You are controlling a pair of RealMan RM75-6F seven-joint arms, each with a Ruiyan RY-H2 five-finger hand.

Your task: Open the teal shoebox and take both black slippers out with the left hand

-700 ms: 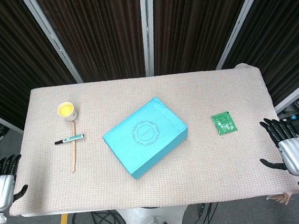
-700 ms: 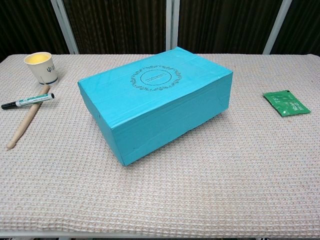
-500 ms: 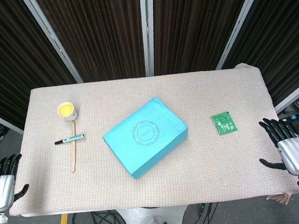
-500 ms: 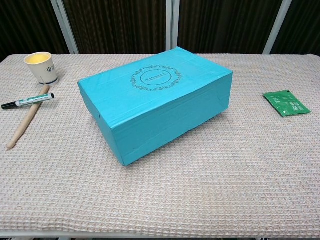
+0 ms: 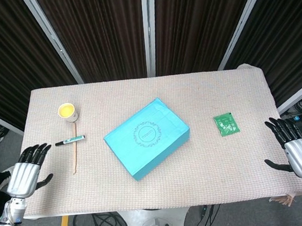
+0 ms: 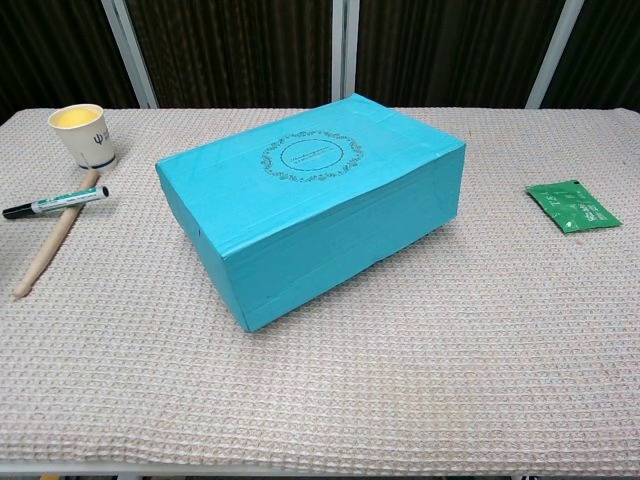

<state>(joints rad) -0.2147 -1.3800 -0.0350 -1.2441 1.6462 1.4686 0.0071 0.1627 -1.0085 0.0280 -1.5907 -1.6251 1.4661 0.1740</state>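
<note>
**Teal box untouched as the left hand came in over the table edge**

Teal cardboard shoebox (image 5: 146, 137) with a printed wreath on its lid sat closed and skewed near the middle of the beige waffle-weave table cover (image 5: 214, 160). Nothing of the black slippers showed; they were presumably inside it, so no part of the task had been done.

What changed in the last half second was the left hand (image 5: 24, 176). It had been low at the corner of the head view, off the cloth; now it was higher and further in, over the cloth's edge, though well to the left of the shoebox. Its fingers were spread and held nothing. The chest view did not show it. The right hand (image 5: 299, 155) had barely shifted, hanging off the cloth edge far to the right of the shoebox, its fingers likewise apart and empty.

Between the left hand and the shoebox lay a long wooden stick (image 5: 75, 148) with a green-banded marker pen (image 5: 69, 140) across it, and a small paper cup with yellow contents (image 5: 67, 112) further back. A green foil sachet (image 5: 226, 123) lay to the right of the shoebox.

I judged this the start of the reach for the lid, with the stick and pen in the likely path.
</note>
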